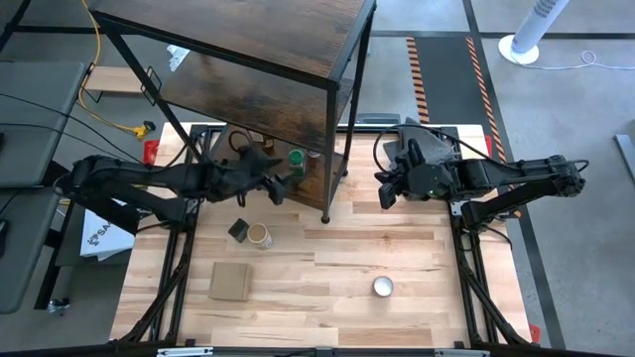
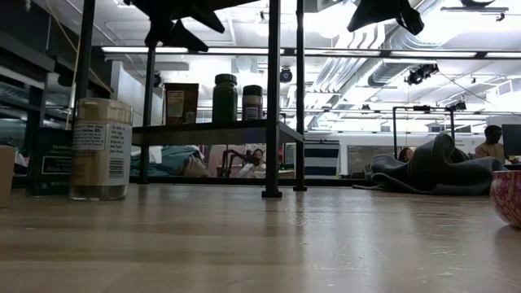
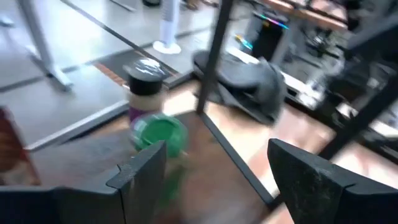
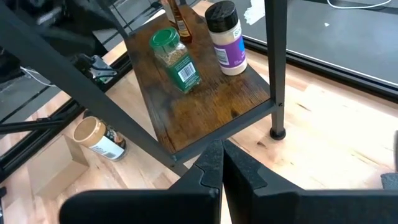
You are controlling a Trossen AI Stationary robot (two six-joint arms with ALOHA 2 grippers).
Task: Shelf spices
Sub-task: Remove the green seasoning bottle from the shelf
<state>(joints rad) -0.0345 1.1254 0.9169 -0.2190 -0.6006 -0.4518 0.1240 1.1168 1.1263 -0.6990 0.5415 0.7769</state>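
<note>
Dark brown boards in a black frame form the shelf [image 1: 260, 59], seen from above at the counter's [image 1: 327, 258] far edge. The left claw [image 1: 278, 183] reaches under it, just beside the green-lidded jar [image 1: 297, 158]. The right claw [image 1: 385, 188] waits beside the shelf. The tan-lidded jar [image 1: 259, 236] and small dark tin [image 1: 239, 229] lie on the counter.

Low view: the tan-lidded jar stands upright, and three containers sit on the bottom tier.

Left wrist view: fingers [image 3: 140, 171] spread apart, empty, the green-lidded jar just ahead, the dark-capped jar [image 3: 145, 87] behind it.

Right wrist view: fingers [image 4: 242, 171] pressed together, holding nothing.
</note>
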